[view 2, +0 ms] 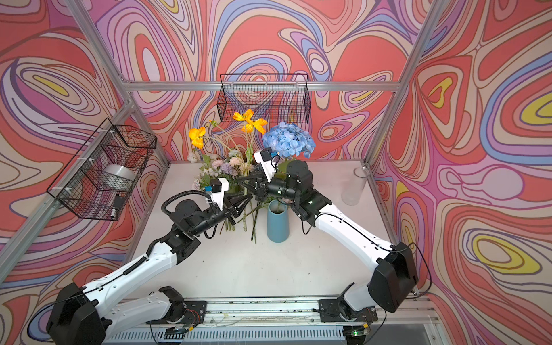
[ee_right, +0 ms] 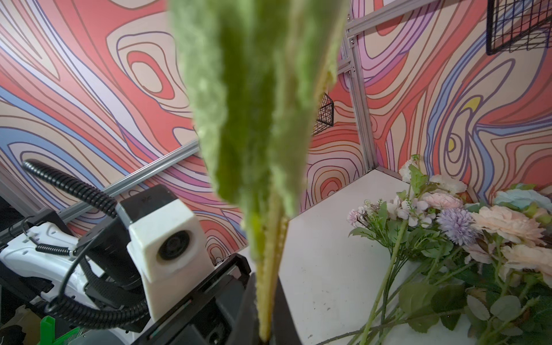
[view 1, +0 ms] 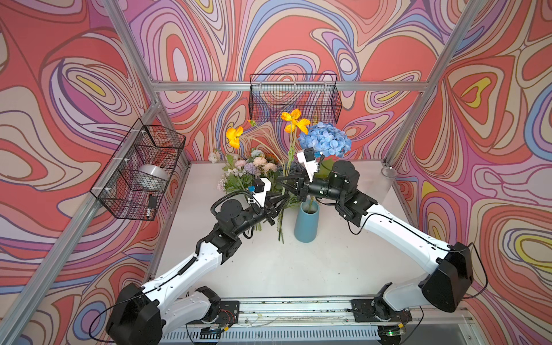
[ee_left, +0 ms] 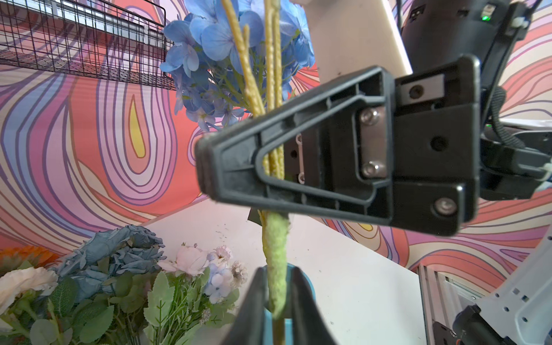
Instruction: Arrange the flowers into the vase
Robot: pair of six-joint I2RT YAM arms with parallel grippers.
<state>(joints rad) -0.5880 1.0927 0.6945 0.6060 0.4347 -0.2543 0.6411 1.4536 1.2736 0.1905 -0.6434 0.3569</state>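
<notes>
Loose flowers (view 1: 248,170) lie heaped at the table's back left. Just right of them, the left gripper (ee_left: 277,270) stands slightly parted around a fuzzy orange poppy stem (view 1: 289,161), not pinching it. The right gripper (ee_right: 265,298) is clamped tight on that same stem, higher up. Right again, mid-table, the blue vase (view 1: 305,224) holds a blue hydrangea (view 1: 325,139). Risk: gripped by one arm only, the tall, top-heavy stem could pivot, missing the vase's narrow mouth or snagging the hydrangea. No writing or brand can be read.
</notes>
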